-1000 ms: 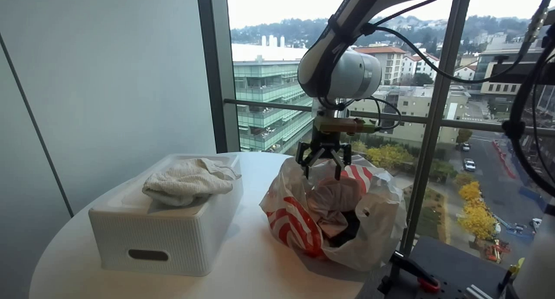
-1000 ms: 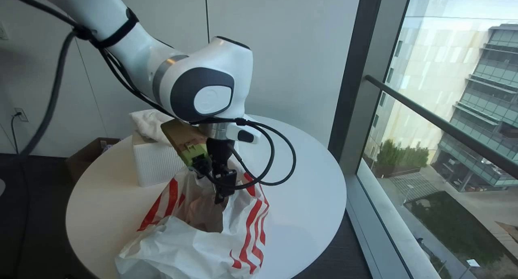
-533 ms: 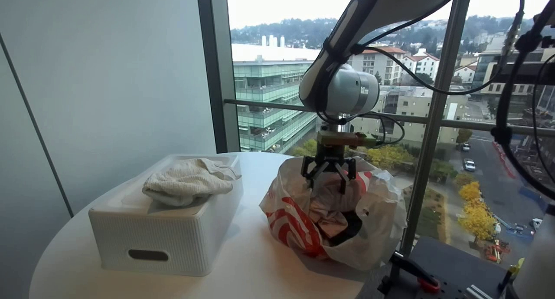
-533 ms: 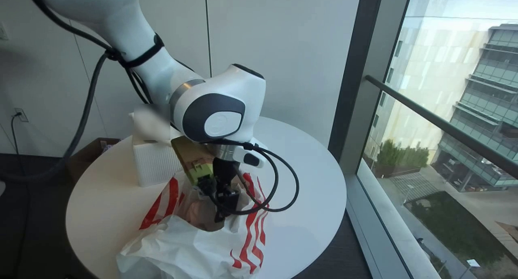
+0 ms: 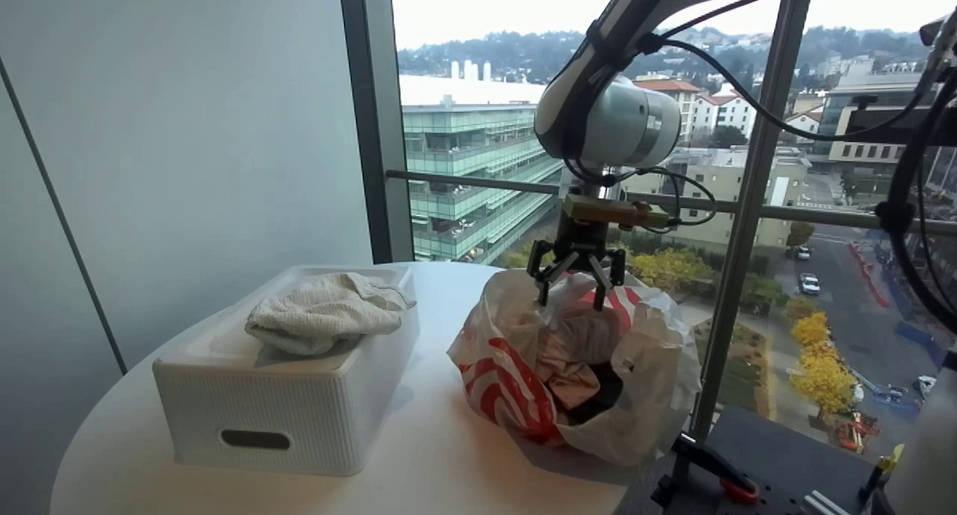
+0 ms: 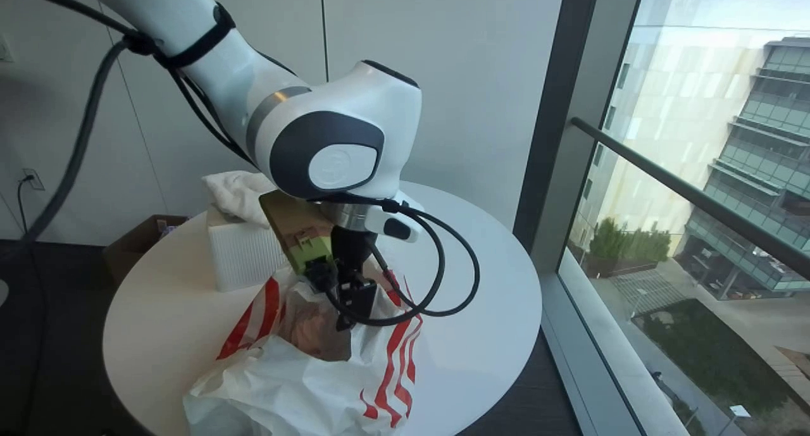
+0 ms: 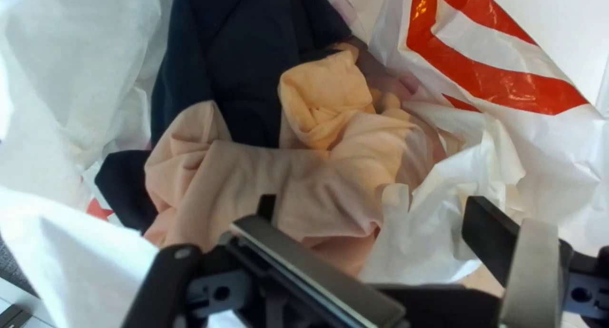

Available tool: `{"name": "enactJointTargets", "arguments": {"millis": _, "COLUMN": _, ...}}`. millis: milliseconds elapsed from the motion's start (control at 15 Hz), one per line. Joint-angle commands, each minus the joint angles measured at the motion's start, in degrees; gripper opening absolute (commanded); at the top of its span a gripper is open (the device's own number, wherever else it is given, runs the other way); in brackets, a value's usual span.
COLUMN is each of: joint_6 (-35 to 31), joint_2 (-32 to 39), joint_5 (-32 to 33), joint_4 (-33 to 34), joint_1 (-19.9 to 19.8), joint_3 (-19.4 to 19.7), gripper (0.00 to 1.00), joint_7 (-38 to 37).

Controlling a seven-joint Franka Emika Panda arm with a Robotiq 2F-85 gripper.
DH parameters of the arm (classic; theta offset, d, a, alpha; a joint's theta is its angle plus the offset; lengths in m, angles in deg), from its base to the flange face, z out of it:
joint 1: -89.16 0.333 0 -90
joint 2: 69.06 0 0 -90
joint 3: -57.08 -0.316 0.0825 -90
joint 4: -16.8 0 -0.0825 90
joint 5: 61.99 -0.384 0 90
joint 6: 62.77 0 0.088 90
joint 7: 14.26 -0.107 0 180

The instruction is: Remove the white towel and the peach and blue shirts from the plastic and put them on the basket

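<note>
At the mouth of the plastic bag [image 5: 658, 395], I have the claw [image 7: 373, 213] spread wide, with nothing between its fingers. Below it, the peach shirt [image 7: 304, 185] lies bunched inside the bag, and I take that to be the next piece. In the wrist view one finger sits over peach cloth, while the other hangs over a crumpled fold of the bag, so closing here would probably catch plastic as well. I'd shift toward the middle of the shirt until both fingers stand over cloth, go straight down, pinch a thick pleat and lift slowly, checking that the bag doesn't ride up too. The blue shirt [image 7: 242, 56] lies partly under the peach one and could drag along; I'd leave it for its own trip. Across the table [image 5: 448, 440], apart from the bag, stands the white basket [image 5: 299, 403], with the towel [image 5: 329, 313] heaped on top, so that piece looks done. I'd carry the shirt high over the bag's edge and set it beside the towel without knocking it off. Farther out, an exterior view shows a cardboard box [image 6: 126, 252] on the floor and a window rail [image 6: 671, 183], neither in my path, I judge.
</note>
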State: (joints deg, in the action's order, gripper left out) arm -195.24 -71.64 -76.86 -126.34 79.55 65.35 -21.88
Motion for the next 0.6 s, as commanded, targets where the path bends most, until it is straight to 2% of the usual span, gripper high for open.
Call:
{"name": "enactJointTargets", "arguments": {"millis": 0, "joint_6": 10.1, "joint_2": -6.4, "joint_5": -0.8, "joint_4": -1.4, "joint_1": -0.4, "joint_3": 1.5, "gripper": 1.0, "joint_7": 3.8}}
{"name": "enactJointTargets", "arguments": {"millis": 133, "joint_6": 18.0, "joint_2": -5.8, "joint_5": 0.3, "joint_4": 0.6, "joint_1": -0.5, "joint_3": 2.0, "gripper": 1.0, "joint_7": 4.5}}
{"name": "enactJointTargets", "arguments": {"millis": 267, "joint_6": 22.7, "joint_2": -3.5, "joint_5": 1.4, "joint_4": 2.4, "joint_1": -0.5, "joint_3": 2.1, "gripper": 1.0, "joint_7": 3.3}}
{"name": "enactJointTargets", "arguments": {"millis": 400, "joint_6": 26.1, "joint_2": -0.8, "joint_5": 1.5, "joint_4": 4.1, "joint_1": -0.3, "joint_3": 2.1, "gripper": 1.0, "joint_7": 4.1}}
{"name": "enactJointTargets", "arguments": {"millis": 533, "joint_6": 26.8, "joint_2": 2.6, "joint_5": 1.1, "joint_4": 5.4, "joint_1": 0.2, "joint_3": 1.5, "gripper": 1.0, "joint_7": 4.6}}
